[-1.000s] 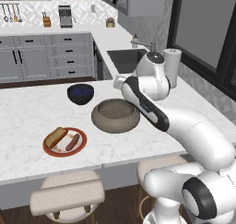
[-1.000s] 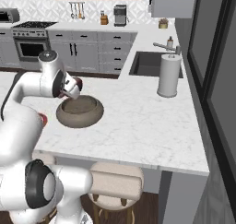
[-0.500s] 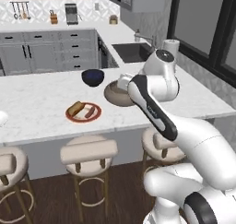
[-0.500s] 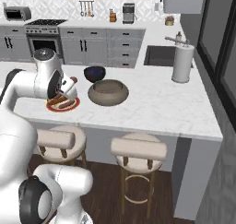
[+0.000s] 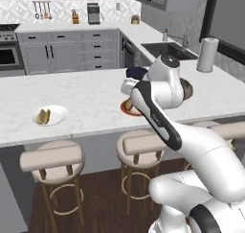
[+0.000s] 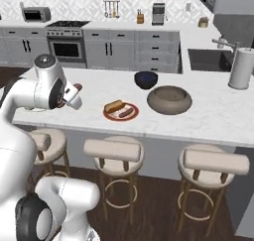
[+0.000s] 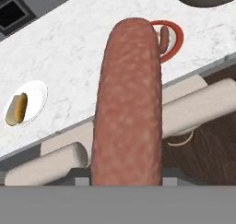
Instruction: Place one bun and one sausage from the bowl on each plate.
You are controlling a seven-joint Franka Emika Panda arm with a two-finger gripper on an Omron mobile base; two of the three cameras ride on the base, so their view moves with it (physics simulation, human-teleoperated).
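Gripping a sausage in your gripper, you have the red-rimmed plate served with bun and sausage, while the white plate at nine o'clock on the counter holds just a bun.

No readable text, label, brand, number or sign appears anywhere in these views. The plates, bowls, tabletop, cabinets and appliances carry no lettering that can be made out, and the small items on the far shelf are too small to show any writing.
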